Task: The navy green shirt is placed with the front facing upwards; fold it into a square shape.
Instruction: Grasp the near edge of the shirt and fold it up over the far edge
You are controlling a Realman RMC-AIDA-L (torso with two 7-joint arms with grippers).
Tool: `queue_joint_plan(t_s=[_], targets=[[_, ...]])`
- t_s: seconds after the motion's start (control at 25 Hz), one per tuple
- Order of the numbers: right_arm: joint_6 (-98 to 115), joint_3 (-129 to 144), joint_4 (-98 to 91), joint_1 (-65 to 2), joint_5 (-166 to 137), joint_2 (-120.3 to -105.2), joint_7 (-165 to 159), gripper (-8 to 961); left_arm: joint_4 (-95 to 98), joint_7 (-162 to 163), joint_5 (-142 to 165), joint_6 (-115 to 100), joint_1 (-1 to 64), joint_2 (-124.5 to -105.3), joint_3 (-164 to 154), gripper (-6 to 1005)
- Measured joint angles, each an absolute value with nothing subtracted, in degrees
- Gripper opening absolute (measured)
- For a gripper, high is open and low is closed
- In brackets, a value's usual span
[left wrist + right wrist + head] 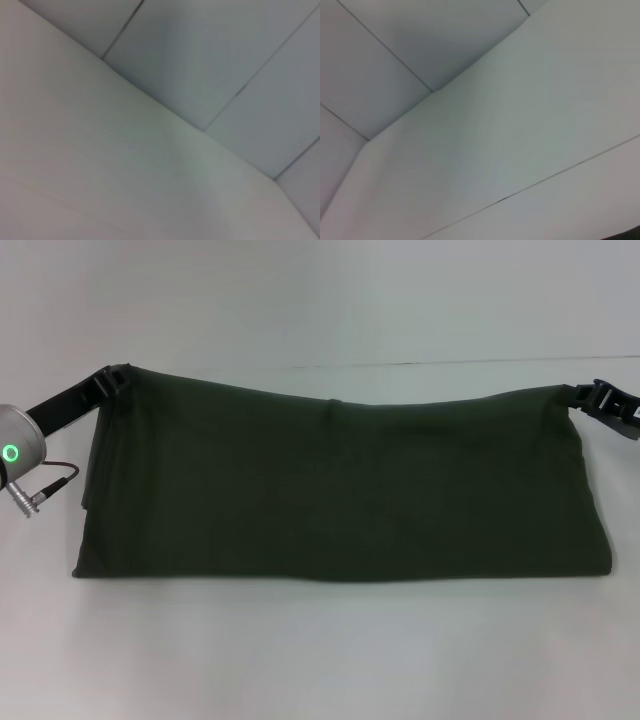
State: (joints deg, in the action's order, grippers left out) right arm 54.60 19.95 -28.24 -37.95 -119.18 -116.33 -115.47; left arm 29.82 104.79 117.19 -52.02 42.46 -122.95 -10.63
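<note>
The navy green shirt (340,490) spans the frame's middle, lower edge on the white table (320,660); left gripper (118,378) and right gripper (592,398) pinch its raised upper corners; bare table lies below.

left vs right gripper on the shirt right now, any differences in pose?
The left gripper holds its corner of the navy green shirt slightly higher in the head view than the right gripper holds its corner. The left arm shows more of itself, with a green ring light; the right shows only its tip. Both pinch the raised top edge.
</note>
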Motion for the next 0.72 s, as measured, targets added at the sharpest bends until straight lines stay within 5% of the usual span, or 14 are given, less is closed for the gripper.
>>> queue_joint_plan(t_s=[0.4, 0.72], targets=[[48.0, 20.04, -28.06, -39.79, -118.68, -118.44, -113.46, 55, 27.01, 100.74, 113.19, -43.36, 43.65, -123.88, -12.75, 46], [47.32, 20.04, -28.02, -39.45, -113.06, -118.68, -111.5, 57, 26.11, 97.68, 106.92, -42.44, 43.84, -123.87, -13.12, 49]])
